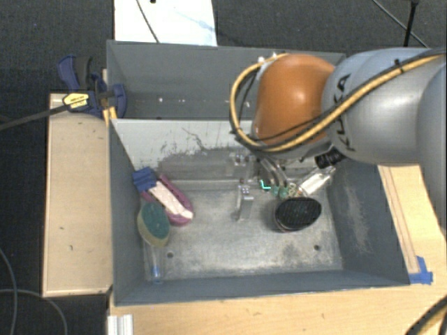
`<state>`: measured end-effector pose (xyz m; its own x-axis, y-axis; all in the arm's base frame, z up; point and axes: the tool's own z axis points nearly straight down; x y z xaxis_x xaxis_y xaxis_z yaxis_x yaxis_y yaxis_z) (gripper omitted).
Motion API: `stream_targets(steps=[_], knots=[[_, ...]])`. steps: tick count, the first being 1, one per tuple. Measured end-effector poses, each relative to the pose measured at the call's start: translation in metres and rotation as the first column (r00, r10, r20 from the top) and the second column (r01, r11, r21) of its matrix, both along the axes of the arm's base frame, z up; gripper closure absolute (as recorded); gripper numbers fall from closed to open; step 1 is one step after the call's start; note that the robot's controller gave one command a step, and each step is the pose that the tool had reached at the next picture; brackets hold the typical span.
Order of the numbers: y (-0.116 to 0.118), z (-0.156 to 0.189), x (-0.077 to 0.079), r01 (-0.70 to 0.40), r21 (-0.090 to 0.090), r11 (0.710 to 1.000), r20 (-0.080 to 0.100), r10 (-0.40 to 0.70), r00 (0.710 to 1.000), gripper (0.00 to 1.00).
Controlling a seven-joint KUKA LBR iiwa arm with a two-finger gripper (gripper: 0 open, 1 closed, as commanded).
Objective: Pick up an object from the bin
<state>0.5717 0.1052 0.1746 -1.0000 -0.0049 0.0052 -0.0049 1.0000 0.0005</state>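
So the arm (391, 110) is down in the bin (223, 246) with its gripper (262, 197) a little past the middle of the floor toward 2 o'clock, low and close to the metal. Honestly I can't tell from this angle whether the gripper is open or closed, since the orange cover (293, 96) and the wrist hang right over it. Nothing is visibly in its grasp, so I'd say the pick isn't made yet. The closest candidate is a black oval thing (297, 213) with a finely textured top. It's lying flat at about 3 o'clock on the floor, just beside the gripper on its 4 o'clock side, and I can't say whether they touch. My guess at why the gripper is there: that black one lies alone with bare floor round it, so it's an easier grab than the other lot. That lot is bunched by the wall at 9 o'clock. There's a blue piece (144, 180), a pink-and-white piece (171, 199) lying slantwise just beside it, and a round teal-and-yellow thing (154, 222) with a clear handle (154, 264) running toward 7 o'clock. The cable (241, 110) loops round the cover, presumably for slack so it can follow the wrist. As for writing, the only bit is the dark lettering (342, 89) on the arm's grey shell, which looks like KUKA running sideways. No labels I can read on the bin stuff.
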Motion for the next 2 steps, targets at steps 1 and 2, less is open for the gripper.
stream_targets(steps=[1, 2], knots=[[0.096, -0.034, -0.004, -0.159, 0.003, 0.987, 0.007, 0.159, 0.987, 0.00], [0.145, -0.088, -0.037, -0.446, -0.002, 0.895, 0.011, 0.446, 0.895, 0.00]])
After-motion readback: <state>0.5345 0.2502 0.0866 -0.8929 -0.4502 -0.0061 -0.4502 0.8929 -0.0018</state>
